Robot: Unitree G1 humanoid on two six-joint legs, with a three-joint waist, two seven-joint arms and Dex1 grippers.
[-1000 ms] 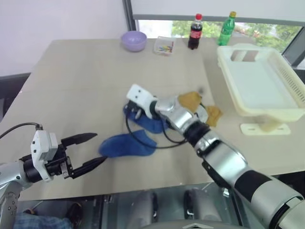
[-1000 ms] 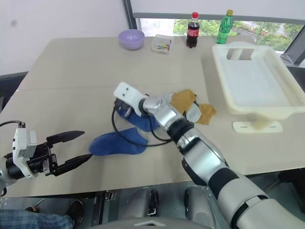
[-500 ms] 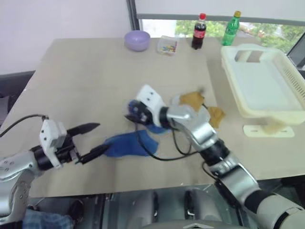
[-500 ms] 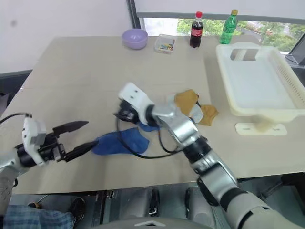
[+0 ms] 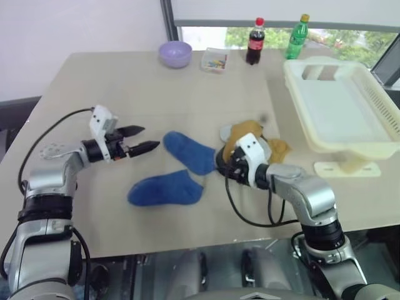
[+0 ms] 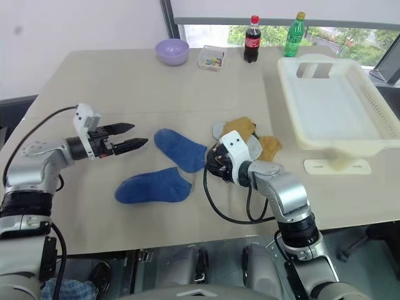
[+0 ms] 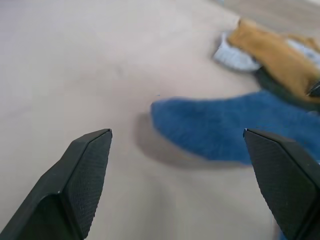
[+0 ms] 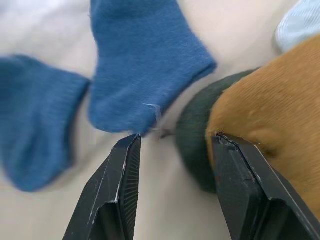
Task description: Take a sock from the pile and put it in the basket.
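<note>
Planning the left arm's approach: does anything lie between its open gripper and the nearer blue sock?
Nothing visible does. Bare beige tabletop separates the open left gripper from the soft royal-blue fabric sock. The second blue sock lies nearer the robot, off that line, and the mustard-yellow and grey pile sits beyond it.

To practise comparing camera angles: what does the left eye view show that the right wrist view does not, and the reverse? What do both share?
Left eye view adds: the basket, the lilac bowl, two bottles, the open left hand. Right wrist view adds: dark green fabric beside the mustard sock. Shared: the farther blue sock, the nearer blue sock, that mustard sock.
</note>
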